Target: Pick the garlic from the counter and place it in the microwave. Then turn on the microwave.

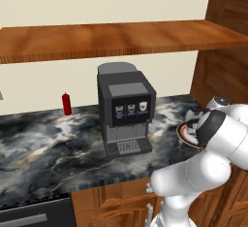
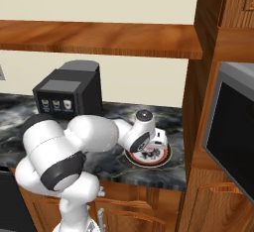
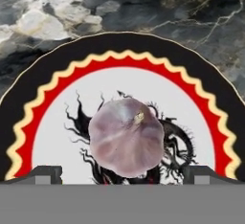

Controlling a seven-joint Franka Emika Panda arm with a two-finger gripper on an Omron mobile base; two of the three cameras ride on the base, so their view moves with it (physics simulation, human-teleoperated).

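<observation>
The garlic, a whitish-pink bulb with a short stem tip, lies in the middle of a round plate with a black and red rim and a dragon drawing. The plate rests on the dark marble counter, close to its right end. My gripper hangs right above the plate, open, with one dark fingertip on each side of the bulb, not touching it. In the right base view the hand covers the garlic. The microwave, with its black glass door, is set into the wooden cabinet at the far right.
A black-and-grey coffee machine stands mid-counter, left of the plate. A small red bottle stands at the wall further left. A wooden shelf runs above the counter. A tall wooden cabinet borders the plate on the right.
</observation>
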